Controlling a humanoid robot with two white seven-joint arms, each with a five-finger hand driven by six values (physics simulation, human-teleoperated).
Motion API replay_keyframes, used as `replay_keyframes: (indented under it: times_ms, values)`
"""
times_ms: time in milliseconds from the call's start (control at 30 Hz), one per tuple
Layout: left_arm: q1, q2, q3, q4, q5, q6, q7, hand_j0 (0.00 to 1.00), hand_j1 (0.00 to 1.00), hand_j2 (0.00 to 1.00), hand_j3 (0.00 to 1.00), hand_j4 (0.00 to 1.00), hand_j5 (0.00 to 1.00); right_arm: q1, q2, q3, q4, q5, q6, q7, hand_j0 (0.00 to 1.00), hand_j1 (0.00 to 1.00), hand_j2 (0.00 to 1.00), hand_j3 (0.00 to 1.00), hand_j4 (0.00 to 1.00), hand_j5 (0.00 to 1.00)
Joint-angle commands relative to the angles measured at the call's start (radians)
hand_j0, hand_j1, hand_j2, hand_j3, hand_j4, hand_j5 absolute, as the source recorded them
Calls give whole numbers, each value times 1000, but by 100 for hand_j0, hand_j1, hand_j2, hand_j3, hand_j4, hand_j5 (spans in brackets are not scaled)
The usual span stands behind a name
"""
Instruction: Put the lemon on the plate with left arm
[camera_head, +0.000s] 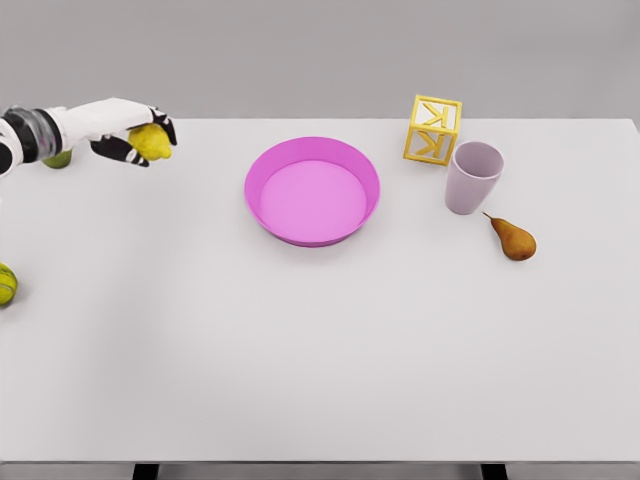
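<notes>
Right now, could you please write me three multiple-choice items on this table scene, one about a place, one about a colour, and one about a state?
1. Where does the pear lie?
A. Inside the plate
B. On the table right of the cup
C. On top of the letter block

2. What colour is the plate?
A. Pink
B. Blue
C. Black

3. What is the left hand doing?
A. Resting flat and empty on the table
B. Gripping the cup
C. Holding the lemon

Answers:
1 B: the pear lies on the white table, just right of and nearer than the lilac cup, apart from the yellow letter block.
2 A: its rim and floor are bright pink.
3 C: the fingers curl around the yellow lemon at far left, well away from the plate.
</notes>
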Motion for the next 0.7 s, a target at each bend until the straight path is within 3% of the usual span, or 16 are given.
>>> replay_keyframes:
  times_ms: [0, 267, 667]
  values:
    - [0, 2, 3, -44, 26, 3, 1, 46, 46, 46, 46, 46, 46, 0, 0, 0, 1, 0, 0, 0, 100, 100, 100, 100, 100, 100]
    - [34, 1, 3, -175, 90, 3, 1, 46, 46, 46, 46, 46, 46, 0, 0, 0, -1, 0, 0, 0, 100, 100, 100, 100, 100, 100]
    - [95, -45, -7, -359, 113, 3, 1, 46, 46, 46, 46, 46, 46, 0, 0, 0, 1, 0, 0, 0, 100, 100, 100, 100, 100, 100]
